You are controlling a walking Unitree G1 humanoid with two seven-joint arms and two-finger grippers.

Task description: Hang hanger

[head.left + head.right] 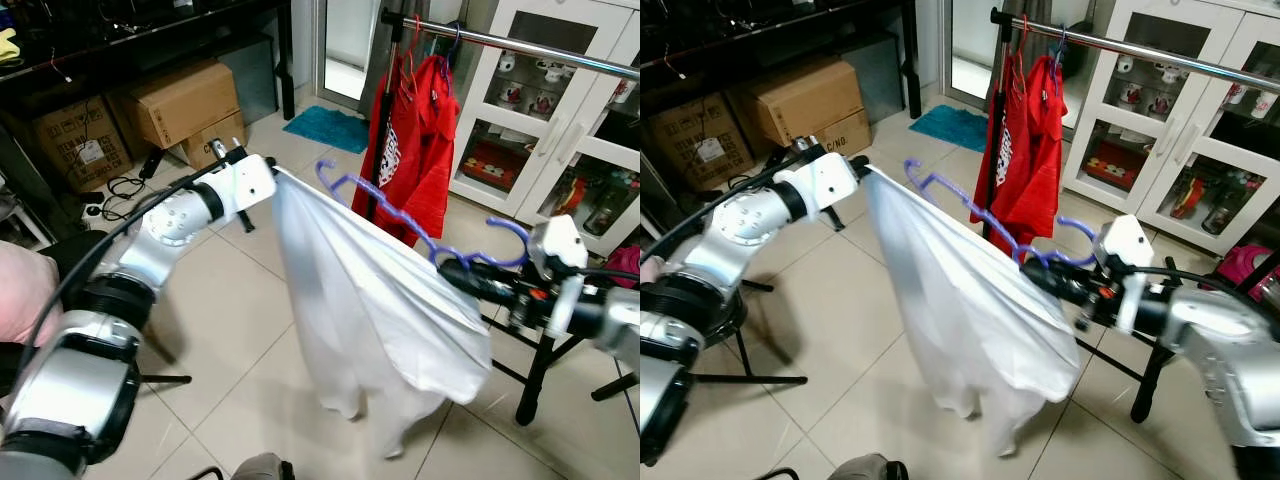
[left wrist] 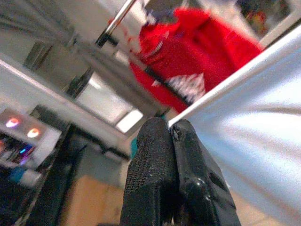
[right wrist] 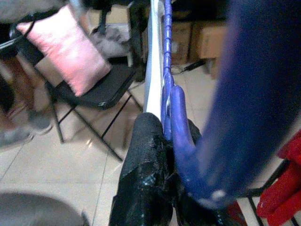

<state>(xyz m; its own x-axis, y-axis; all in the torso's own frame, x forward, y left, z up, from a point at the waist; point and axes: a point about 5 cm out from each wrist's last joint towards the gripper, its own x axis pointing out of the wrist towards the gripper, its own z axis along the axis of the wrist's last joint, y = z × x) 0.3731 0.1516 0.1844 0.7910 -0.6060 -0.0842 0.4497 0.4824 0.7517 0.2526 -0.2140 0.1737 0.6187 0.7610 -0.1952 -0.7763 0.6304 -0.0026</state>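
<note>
A purple plastic hanger [image 1: 400, 213] carries a white garment [image 1: 370, 310] that droops toward the floor in front of me. My right gripper [image 1: 452, 270] is shut on the hanger near its hook end [image 3: 176, 122]. My left gripper [image 1: 270, 172] is shut on the garment's far corner [image 2: 175, 123], stretching the cloth between my two arms. Behind them runs the metal rail [image 1: 520, 46] of a clothes rack, where a red shirt [image 1: 410, 140] hangs on a red hanger.
The rack's black legs [image 1: 535, 375] stand on the tiled floor at right, in front of a white glass-door cabinet [image 1: 560, 130]. Cardboard boxes [image 1: 180, 100] sit under a dark table at left. A folding chair with a pink cushion [image 3: 80, 49] stands nearby.
</note>
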